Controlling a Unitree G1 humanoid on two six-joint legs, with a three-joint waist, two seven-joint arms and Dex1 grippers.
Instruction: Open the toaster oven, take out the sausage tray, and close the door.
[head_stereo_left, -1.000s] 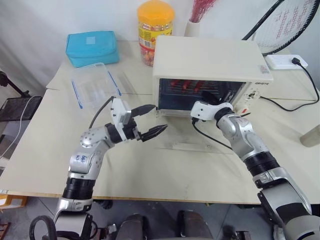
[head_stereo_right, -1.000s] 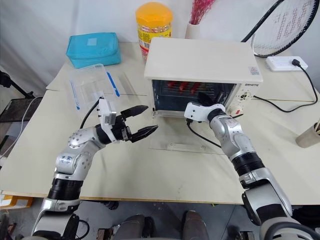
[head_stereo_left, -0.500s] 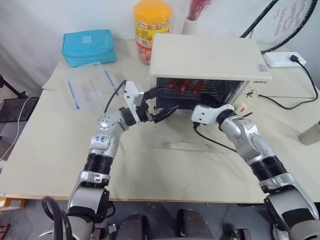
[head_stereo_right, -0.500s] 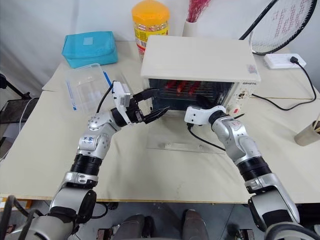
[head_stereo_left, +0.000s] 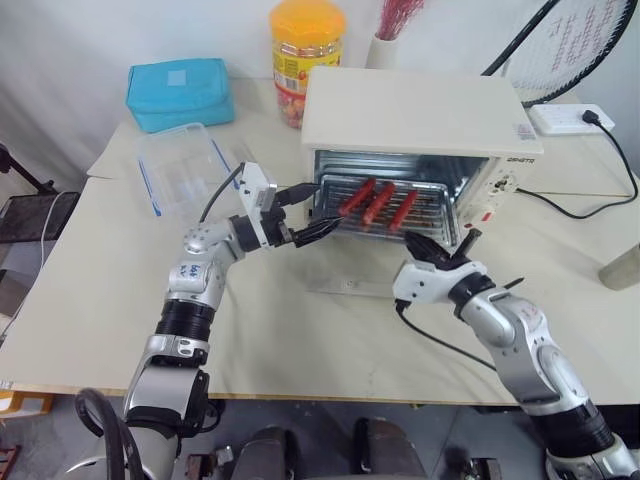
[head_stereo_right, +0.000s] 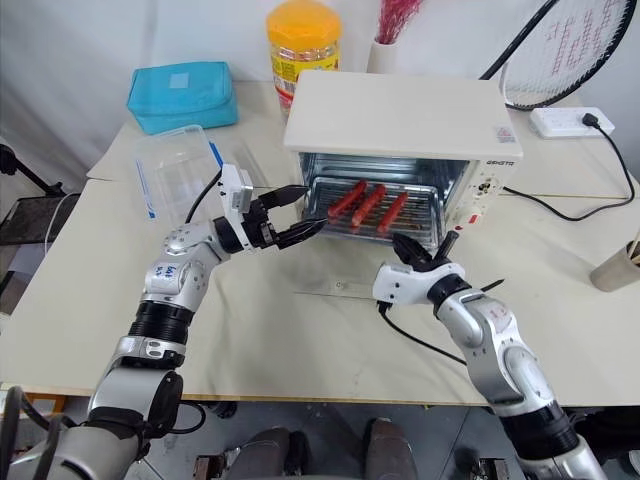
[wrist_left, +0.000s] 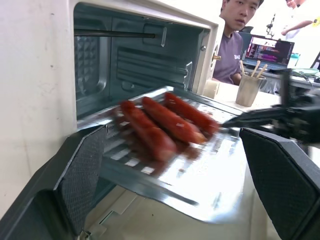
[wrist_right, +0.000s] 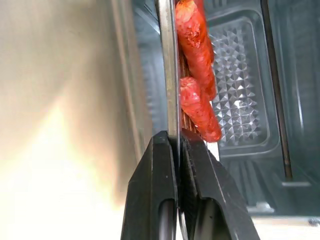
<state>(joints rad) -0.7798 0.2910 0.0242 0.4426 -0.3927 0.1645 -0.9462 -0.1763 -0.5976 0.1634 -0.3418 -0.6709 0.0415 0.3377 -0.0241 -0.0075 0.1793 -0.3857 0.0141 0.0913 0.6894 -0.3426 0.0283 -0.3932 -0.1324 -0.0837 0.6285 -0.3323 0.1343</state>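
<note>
The surface (head_stereo_left: 90, 300) is a pale cream tabletop on which the toaster oven (head_stereo_left: 410, 115) is set toward the far side, its open front turned toward the robot. The door (head_stereo_right: 345, 285) is seen lying flat on the surface in front of the cavity, hinged down and clear. The sausage tray (head_stereo_left: 400, 222) is found partly drawn out of the cavity, its long axis running side to side across the oven mouth and its near edge projecting over the lowered door. Three sausages (head_stereo_right: 365, 205) are laid side by side on it, each slanted from front-left to back-right, roughly along the way into the oven.

The right gripper (head_stereo_left: 428, 250) is clamped on the tray's front rim near its right corner; in the right wrist view the thin metal edge is pinched between the two black fingers (wrist_right: 165, 200). The left gripper (head_stereo_left: 305, 212) is held with its fingers spread wide at the tray's left end, one finger toward the back and one toward the front, nothing being gripped.
</note>
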